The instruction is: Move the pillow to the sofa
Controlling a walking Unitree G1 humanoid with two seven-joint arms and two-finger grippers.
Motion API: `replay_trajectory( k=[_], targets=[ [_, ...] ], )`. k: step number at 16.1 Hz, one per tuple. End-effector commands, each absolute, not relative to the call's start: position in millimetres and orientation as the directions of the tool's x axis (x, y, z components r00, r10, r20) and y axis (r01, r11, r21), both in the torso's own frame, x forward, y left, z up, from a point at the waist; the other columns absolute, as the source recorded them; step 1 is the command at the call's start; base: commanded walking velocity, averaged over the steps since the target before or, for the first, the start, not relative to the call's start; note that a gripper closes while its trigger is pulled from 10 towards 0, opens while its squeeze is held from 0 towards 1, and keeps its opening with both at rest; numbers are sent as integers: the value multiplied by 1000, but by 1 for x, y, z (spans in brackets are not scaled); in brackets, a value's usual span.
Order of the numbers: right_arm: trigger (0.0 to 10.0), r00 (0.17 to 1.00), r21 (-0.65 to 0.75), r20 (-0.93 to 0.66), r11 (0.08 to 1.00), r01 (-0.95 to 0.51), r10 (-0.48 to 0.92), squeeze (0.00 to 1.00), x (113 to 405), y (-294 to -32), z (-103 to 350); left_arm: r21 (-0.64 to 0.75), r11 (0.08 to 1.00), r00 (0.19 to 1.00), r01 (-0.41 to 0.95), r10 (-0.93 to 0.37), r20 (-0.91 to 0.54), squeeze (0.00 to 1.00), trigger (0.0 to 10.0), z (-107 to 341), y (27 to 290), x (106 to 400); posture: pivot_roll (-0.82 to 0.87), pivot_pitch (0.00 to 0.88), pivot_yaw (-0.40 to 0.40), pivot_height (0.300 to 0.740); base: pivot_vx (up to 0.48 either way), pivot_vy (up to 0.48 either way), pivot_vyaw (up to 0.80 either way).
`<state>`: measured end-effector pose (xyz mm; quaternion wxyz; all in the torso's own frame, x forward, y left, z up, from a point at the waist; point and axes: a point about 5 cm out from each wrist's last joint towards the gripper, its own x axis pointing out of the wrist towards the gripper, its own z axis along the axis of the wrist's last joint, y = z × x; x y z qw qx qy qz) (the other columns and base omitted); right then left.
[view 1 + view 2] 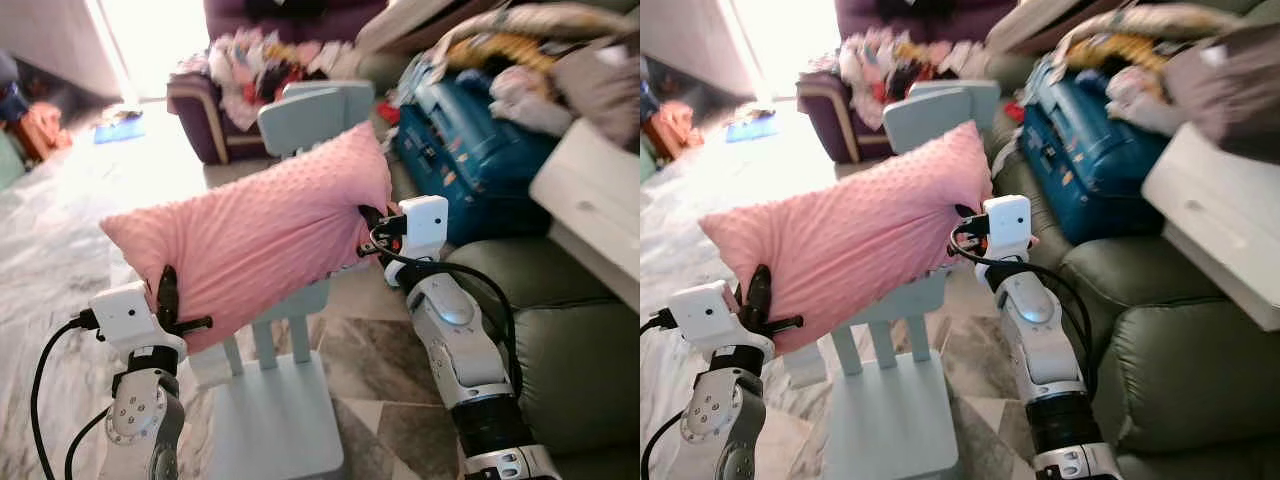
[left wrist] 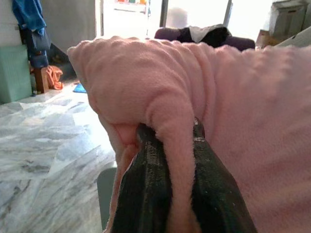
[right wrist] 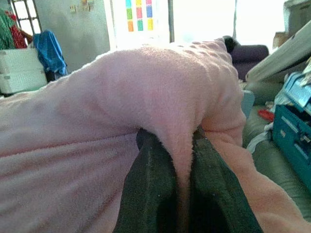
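Pillow point(image 1: 255, 235), pink and dimpled, is held in the air above the pale blue chair point(image 1: 275, 400), tilted with its right corner higher. Left end effector point(image 1: 175, 312) pinches the pillow's lower left corner; right end effector point(image 1: 368, 232) pinches its right edge. Each wrist view shows a fold of pink fabric clamped between two black fingers point(image 2: 146, 194), detail the head views lack. Green sofa point(image 1: 570, 350) lies right of the chair, with a blue case point(image 1: 470, 150) on it.
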<state>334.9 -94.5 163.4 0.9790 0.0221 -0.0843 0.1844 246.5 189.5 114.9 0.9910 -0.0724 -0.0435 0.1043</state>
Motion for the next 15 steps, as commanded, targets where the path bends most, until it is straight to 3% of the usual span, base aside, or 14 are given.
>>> replay_trajectory(
  k=[1, 5, 6, 7, 8, 9, 10, 15],
  targets=[
    [0, 919, 17, 223, 941, -339, 327, 0, 337, -100, 175, -141, 959, 966, -244, 254, 53, 0, 0, 113, 197, 244, -158, 4, 57, 740, 0, 0, 0],
    [0, 916, 22, 211, 935, -353, 341, 0, 336, -100, 173, -157, 935, 948, -319, 316, -40, 0, 275, 101, 202, 241, -160, 10, 46, 740, 0, 0, 0],
    [0, 914, 27, 203, 932, -363, 350, 0, 336, -99, 173, -163, 927, 942, -337, 331, -64, 0, 4784, 98, 203, 241, -162, 16, 41, 740, 0, 0, 0],
    [0, 915, 30, 196, 930, -366, 353, 0, 336, -99, 172, -163, 927, 941, -339, 332, -67, 0, 5255, 97, 203, 240, -162, 21, 36, 740, 0, 0, 0],
    [4471, 915, 30, 187, 929, -368, 357, 0, 335, -99, 170, -160, 926, 939, -343, 335, -72, 0, 10000, 97, 203, 240, -162, 24, 33, 740, 0, 0, 0],
    [8941, 918, 28, 174, 930, -366, 356, 0, 335, -99, 168, -166, 926, 941, -339, 332, -73, 0, 10000, 97, 202, 240, -163, 32, 29, 740, 0, 0, 0],
    [10000, 921, 27, 164, 931, -363, 354, 0, 335, -100, 166, -168, 926, 941, -338, 330, -73, 0, 10000, 97, 201, 239, -163, 35, 26, 740, 0, 0, 0],
    [10000, 924, 35, 135, 930, -365, 358, 0, 332, -100, 161, -183, 912, 931, -366, 356, -85, 0, 10000, 98, 203, 234, -162, 52, 21, 740, 0, 0, 0]
  ],
)
